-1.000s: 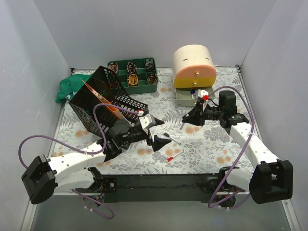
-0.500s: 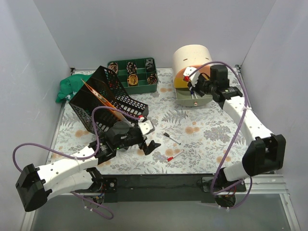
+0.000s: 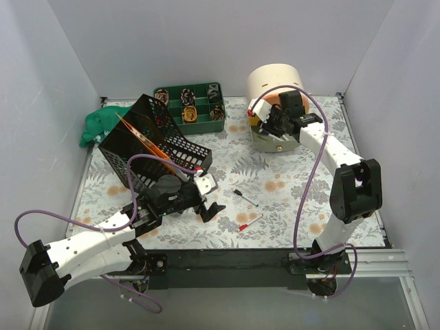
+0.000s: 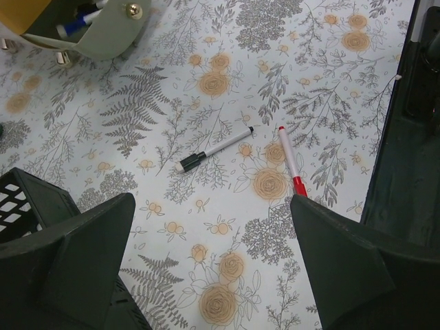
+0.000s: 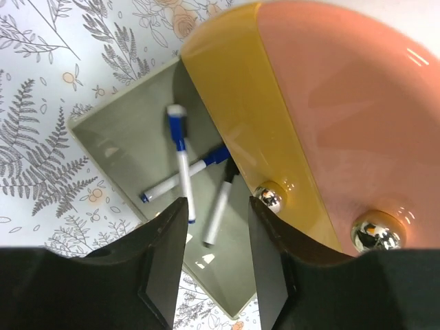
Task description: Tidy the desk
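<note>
Right gripper (image 5: 216, 223) first: we see its 2 fingers (image 5: 161, 268) a little apart with nothing between them. It hangs right over the open grey-green drawer (image 5: 110, 137) of the round cream drawer unit (image 3: 275, 81), by the desk's far right corner. 3 markers lie in that drawer: 2 blue-capped markers (image 5: 180, 161) crossing each other, plus a dark-tipped marker (image 5: 218, 210) just beside them, close under the unit's yellow front. The yellow front and the pink front above it each carry 1 of the shiny knobs (image 5: 375, 234).

Left gripper (image 4: 212, 206) is spread wide and holding nothing, well above the desk (image 4: 330, 69) near the middle of the near edge. Ahead of it, 2 more markers lie flat on the floral top: a black-capped marker (image 4: 213, 149) and a red-capped marker (image 4: 290, 159). They're near each other but not touching, and the red-capped marker sits closer to the black front rail (image 3: 227, 258).

The desk itself is the whole floral tabletop under both arms, running from that rail out to the white walls. Toward the left edge a black wire-mesh rack (image 3: 137, 148) sits tilted with something orange inside. Along the far edge there's a green compartment tray (image 3: 201, 94) with small items in its cells. A green cloth (image 3: 100, 124) is bunched at the far left corner.
</note>
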Robot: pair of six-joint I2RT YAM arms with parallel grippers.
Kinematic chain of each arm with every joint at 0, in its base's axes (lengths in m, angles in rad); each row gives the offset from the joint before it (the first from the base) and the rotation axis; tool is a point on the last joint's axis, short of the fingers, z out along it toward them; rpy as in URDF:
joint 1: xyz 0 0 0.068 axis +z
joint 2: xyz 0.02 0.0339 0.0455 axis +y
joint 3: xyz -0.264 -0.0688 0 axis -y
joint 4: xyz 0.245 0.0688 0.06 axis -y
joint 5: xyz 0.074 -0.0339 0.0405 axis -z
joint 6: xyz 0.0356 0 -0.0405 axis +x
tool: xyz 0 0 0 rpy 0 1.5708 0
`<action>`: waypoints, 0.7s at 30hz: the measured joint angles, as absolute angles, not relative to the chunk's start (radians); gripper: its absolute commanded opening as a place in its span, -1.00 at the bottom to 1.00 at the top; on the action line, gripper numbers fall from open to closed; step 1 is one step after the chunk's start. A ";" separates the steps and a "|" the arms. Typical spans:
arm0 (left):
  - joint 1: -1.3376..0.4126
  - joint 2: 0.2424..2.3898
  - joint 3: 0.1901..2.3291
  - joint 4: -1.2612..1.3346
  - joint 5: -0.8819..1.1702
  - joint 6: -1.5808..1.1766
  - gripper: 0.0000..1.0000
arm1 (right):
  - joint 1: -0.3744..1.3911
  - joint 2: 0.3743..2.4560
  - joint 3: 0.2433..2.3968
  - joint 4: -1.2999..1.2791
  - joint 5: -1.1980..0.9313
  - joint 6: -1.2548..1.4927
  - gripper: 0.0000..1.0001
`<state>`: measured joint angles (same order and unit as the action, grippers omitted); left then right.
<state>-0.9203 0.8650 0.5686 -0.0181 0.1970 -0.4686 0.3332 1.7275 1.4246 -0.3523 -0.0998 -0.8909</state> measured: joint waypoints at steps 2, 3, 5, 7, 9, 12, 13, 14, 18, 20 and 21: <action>-0.920 0.865 0.569 -0.023 0.197 -0.468 0.96 | 0.341 1.727 1.428 -0.366 -0.095 -0.887 0.00; -0.920 0.865 0.569 -0.024 0.196 -0.468 0.97 | 0.343 1.727 1.432 -0.372 -0.097 -0.882 0.00; -0.920 0.865 0.569 -0.025 0.194 -0.468 0.96 | 0.349 1.718 1.436 -0.392 -0.113 -0.865 0.04; -0.920 0.865 0.569 -0.027 0.193 -0.467 0.96 | 0.350 1.693 1.436 -0.434 -0.178 -0.846 0.07; -0.920 0.865 0.569 -0.027 0.191 -0.467 0.96 | 0.353 1.654 1.427 -0.480 -0.284 -0.830 0.07; -0.920 0.865 0.569 -0.029 0.186 -0.464 0.96 | 0.370 1.566 1.342 -0.508 -0.463 -0.803 0.07; -0.920 0.865 0.569 -0.031 0.183 -0.463 0.96 | 0.388 1.540 1.301 -0.522 -0.506 -0.794 0.07; -0.920 0.865 0.569 -0.031 0.179 -0.461 0.96 | 0.415 1.522 1.259 -0.530 -0.537 -0.788 0.08; -0.920 0.865 0.569 -0.031 0.165 -0.456 0.96 | 0.543 1.523 1.116 -0.568 -0.558 -0.747 0.27; -0.920 0.865 0.569 -0.033 0.160 -0.453 0.96 | 0.588 1.534 1.070 -0.580 -0.519 -0.712 0.31; -0.920 0.865 0.569 -0.033 0.157 -0.451 0.96 | 0.606 1.536 1.050 -0.580 -0.489 -0.699 0.32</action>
